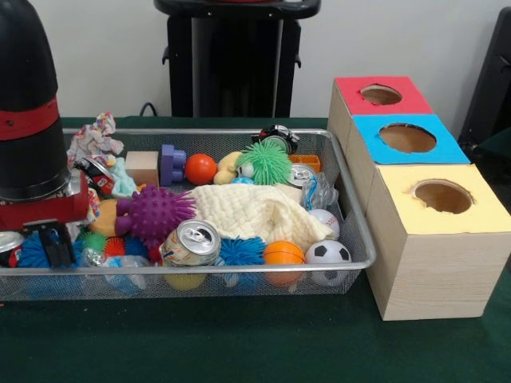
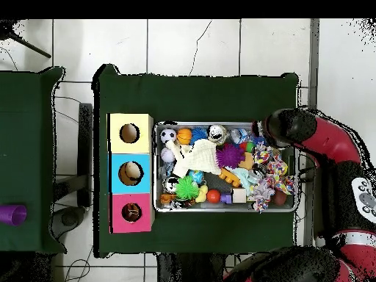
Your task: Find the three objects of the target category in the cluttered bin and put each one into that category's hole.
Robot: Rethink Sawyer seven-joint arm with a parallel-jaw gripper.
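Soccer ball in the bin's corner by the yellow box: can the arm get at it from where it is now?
Probably yes. The soccer ball lies on top of the clutter with nothing over it, though the bin wall hugs it on two sides. The end effector is down at the opposite end, so it must cross the whole bin.

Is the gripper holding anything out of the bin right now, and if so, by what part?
Cannot be told. The gripper is down among the clutter at one end of the wire bin, beside a blue spiky ball, but its tips are hidden among the toys.
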